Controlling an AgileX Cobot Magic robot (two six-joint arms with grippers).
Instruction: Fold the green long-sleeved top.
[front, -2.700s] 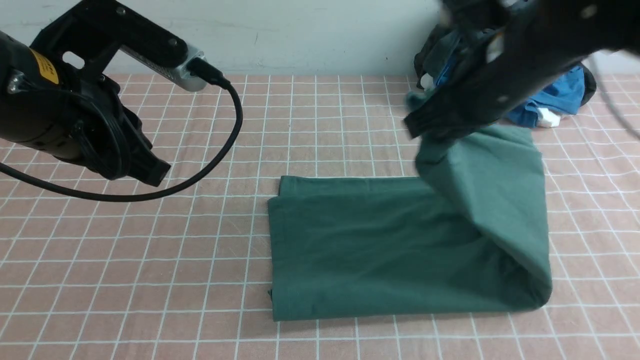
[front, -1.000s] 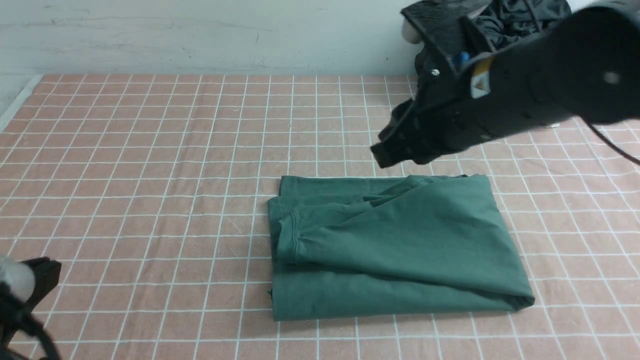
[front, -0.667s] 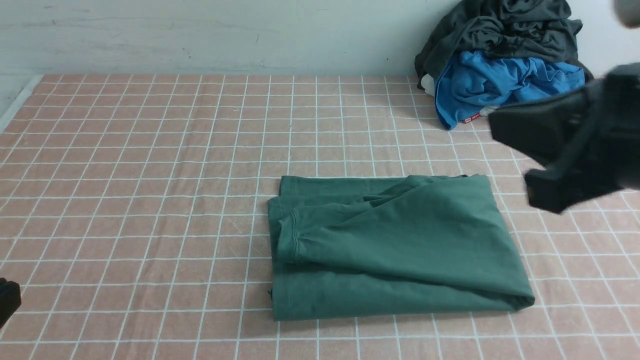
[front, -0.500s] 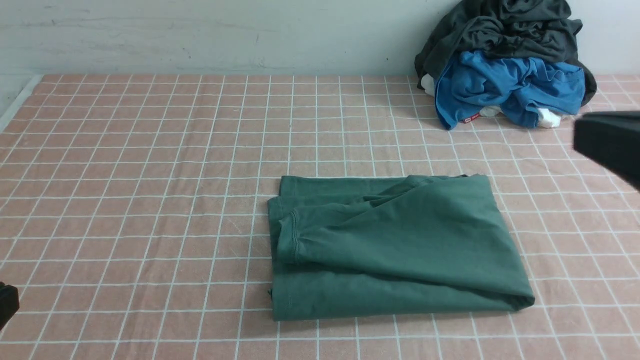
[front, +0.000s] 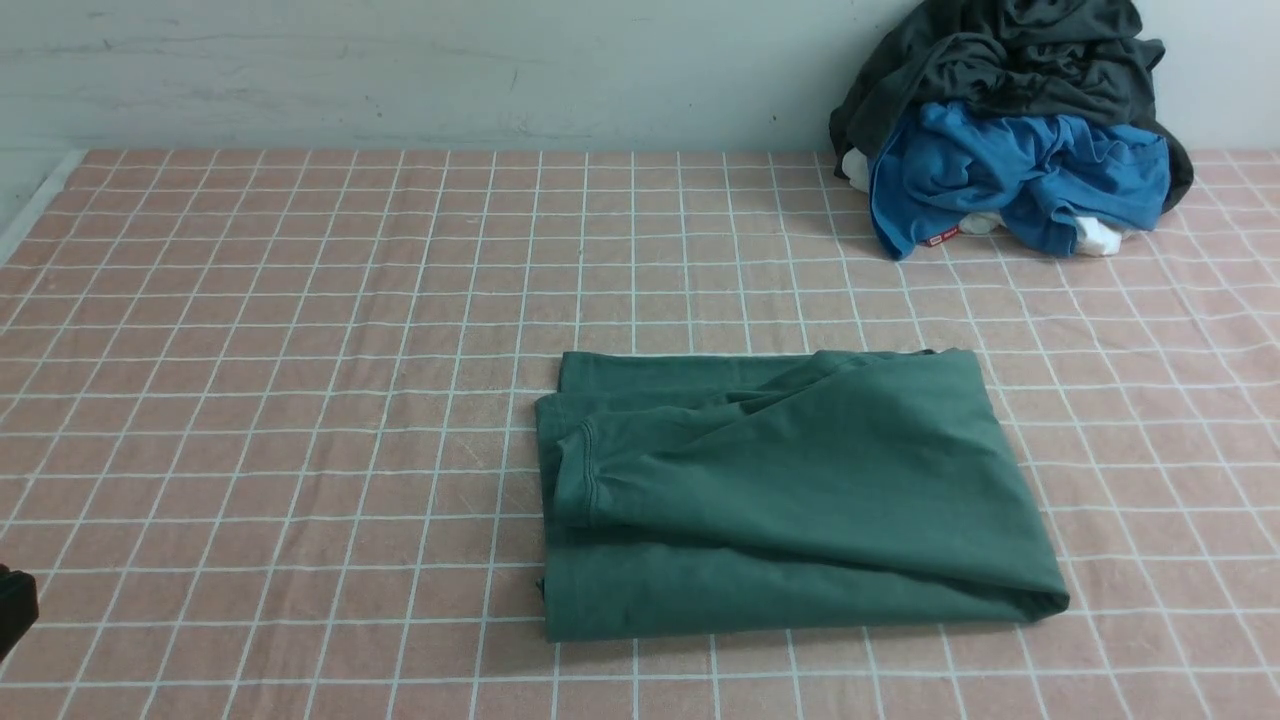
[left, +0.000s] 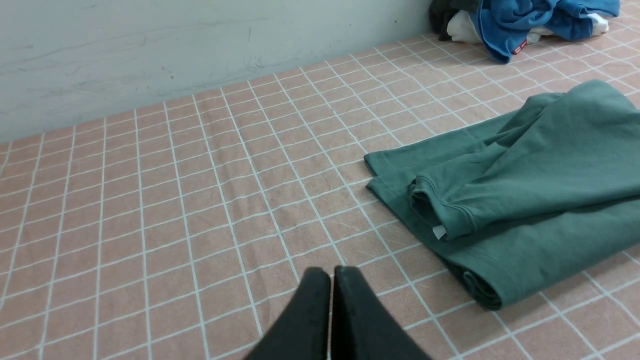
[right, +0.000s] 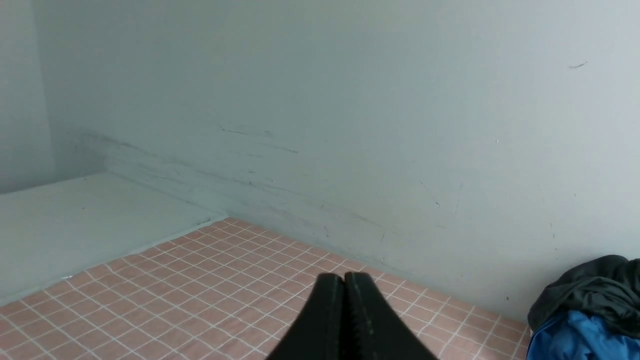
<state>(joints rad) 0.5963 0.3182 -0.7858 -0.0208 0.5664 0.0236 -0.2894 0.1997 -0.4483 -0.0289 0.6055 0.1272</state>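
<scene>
A: Where is the green long-sleeved top (front: 790, 500)?

B: Folded into a rough rectangle on the pink checked tablecloth (front: 300, 400), right of centre and towards the near edge in the front view. The upper layer lies slanted across the lower one, with a hemmed edge facing the robot's left.

A: Do the arms show there?

B: Barely. Only a dark sliver at the lower left edge of the front view; I cannot tell what part it is. The wrist views give the rest. The left gripper (left: 331, 274) has its two black fingers pressed together with nothing between them, above bare cloth, near the top's left edge but apart from it.

A: And the right one?

B: The right gripper (right: 344, 279) is also pressed together and empty. Its camera looks at the pale wall (right: 350, 125) and the far strip of tablecloth — the top does not appear there at all.

A: Anything the left wrist view adds?

B: A small white tag (left: 439, 231) poking from under the folded upper layer, not visible from the front.

A: Other clothes?

B: A pile at the far right corner against the wall — a dark grey garment (front: 1010, 50) on top, a bright blue garment (front: 1010, 170) beneath, bits of white fabric (front: 1095, 236) at the base. It lies well apart from the top.
</scene>
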